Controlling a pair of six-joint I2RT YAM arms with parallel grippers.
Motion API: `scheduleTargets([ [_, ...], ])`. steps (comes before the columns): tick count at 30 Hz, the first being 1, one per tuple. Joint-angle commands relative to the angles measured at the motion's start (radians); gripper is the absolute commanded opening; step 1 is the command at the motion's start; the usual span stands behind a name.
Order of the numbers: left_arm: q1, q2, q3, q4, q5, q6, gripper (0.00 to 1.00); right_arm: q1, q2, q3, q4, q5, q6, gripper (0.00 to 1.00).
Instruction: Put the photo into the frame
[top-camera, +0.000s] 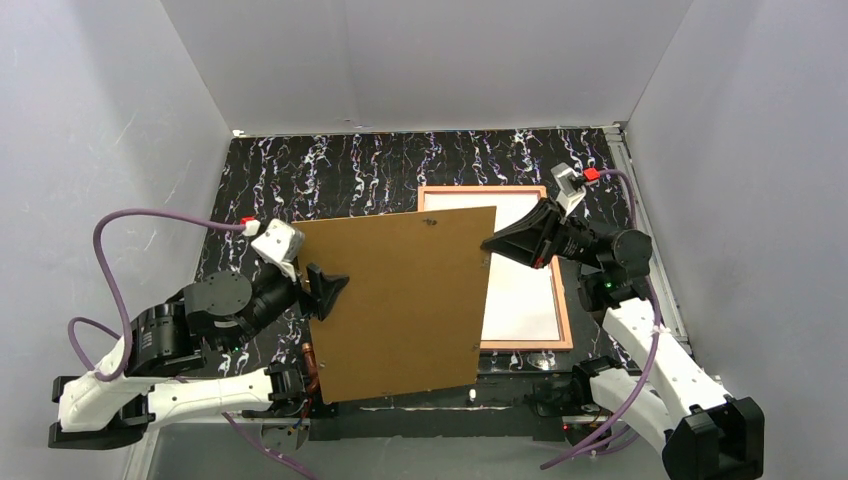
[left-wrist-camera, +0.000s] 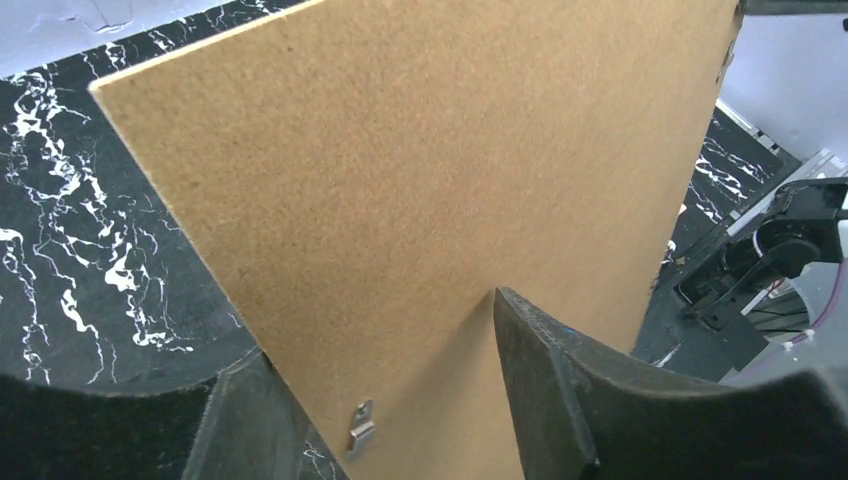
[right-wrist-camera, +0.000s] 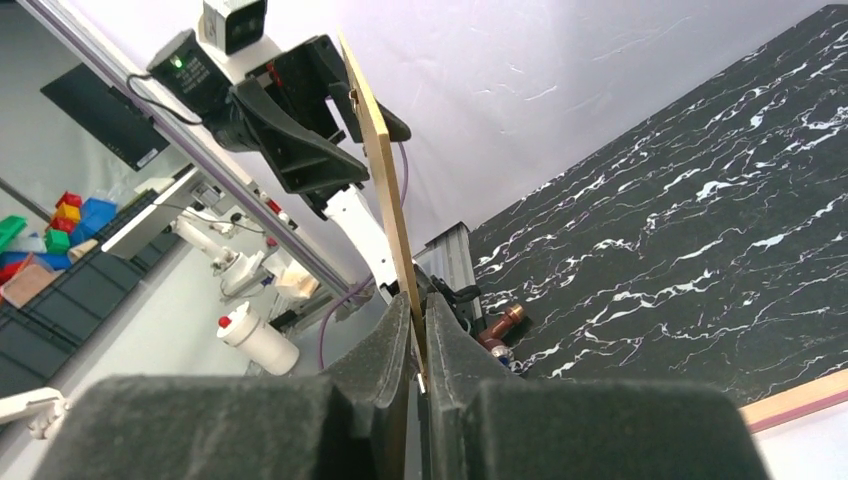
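**Mia:** Is the photo in yet?

**Ben:** I think so. The big brown backing board is up in the air. The frame lies flat on the table. The white sheet in it is likely the photo, face down. The board must go on next.

**Mia:** Who holds the board?

**Ben:** The right gripper pinches its edge. Its own camera shows that. The left gripper is spread wide around it, and its camera shows a small metal hanger.

Plain brown backing board. Black counter veined with white marbling. Copper-orange frame bordering the photo, which shows plain white. Purple cable on the left.
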Motion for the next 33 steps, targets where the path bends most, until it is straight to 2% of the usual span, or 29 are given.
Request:
scheduleTargets([
  [1,-0.008,-0.017,-0.049,0.165,0.090,0.021,0.54,0.010,-0.023,0.082,-0.113,0.063,-0.020,0.01],
  [4,-0.008,-0.024,-0.054,0.188,0.163,0.033,0.47,0.007,-0.022,0.099,-0.155,0.057,-0.028,0.01],
  [9,-0.008,-0.042,-0.053,0.210,0.297,0.033,0.48,-0.004,-0.016,0.127,-0.226,0.055,-0.056,0.01],
  [16,-0.008,-0.044,-0.016,0.181,0.485,0.044,0.45,-0.010,0.000,0.134,-0.226,0.041,-0.054,0.01],
  [20,-0.008,-0.031,0.011,0.138,0.500,0.019,0.39,-0.012,-0.004,0.136,-0.226,0.041,-0.052,0.01],
  [26,-0.009,-0.028,-0.011,0.148,0.442,-0.030,0.20,-0.012,-0.007,0.138,-0.227,0.036,-0.053,0.01],
  [31,-0.009,-0.020,-0.039,0.190,0.388,-0.061,0.00,-0.012,-0.010,0.131,-0.230,0.031,-0.055,0.01],
  [33,-0.009,-0.020,-0.054,0.206,0.362,-0.073,0.00,-0.012,-0.011,0.125,-0.242,0.032,-0.063,0.02],
])
